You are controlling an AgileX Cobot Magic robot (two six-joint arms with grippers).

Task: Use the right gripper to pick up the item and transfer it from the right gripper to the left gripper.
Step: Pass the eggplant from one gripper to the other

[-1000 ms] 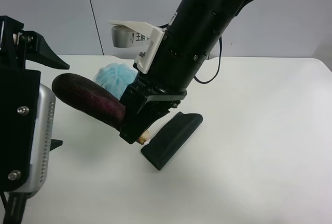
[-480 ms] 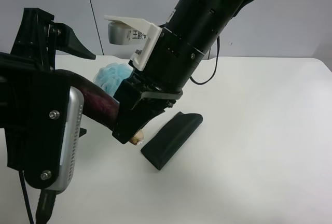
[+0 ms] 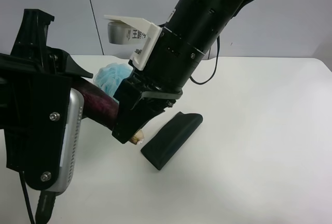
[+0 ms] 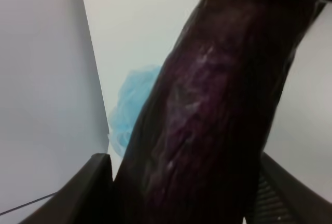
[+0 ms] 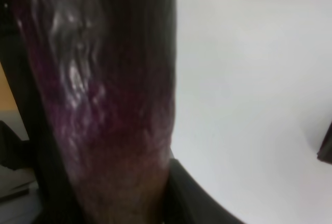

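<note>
The eggplant [image 3: 98, 105] hangs above the table, glossy dark purple, its tan tip [image 3: 136, 139] poking out below the jaws of the right gripper [image 3: 129, 133]. That gripper, on the thick black arm with the white bracket, is shut on the pinkish end. The eggplant fills the left half of the right wrist view [image 5: 104, 105]. The left gripper [image 3: 78, 86], black and boxy with a silver side panel, sits over the eggplant's dark end. In the left wrist view its fingers [image 4: 98, 182] press both sides of the eggplant [image 4: 207, 105].
A black folded cloth [image 3: 171, 138] lies on the white table [image 3: 259, 130] just beside the right gripper. A light blue mesh pouf [image 3: 111, 76] sits behind the eggplant and also shows in the left wrist view [image 4: 132, 105].
The left gripper moved in from the exterior high view's left and went around the eggplant's dark end. Its upper finger then came down onto the eggplant. The right gripper barely moved.
</note>
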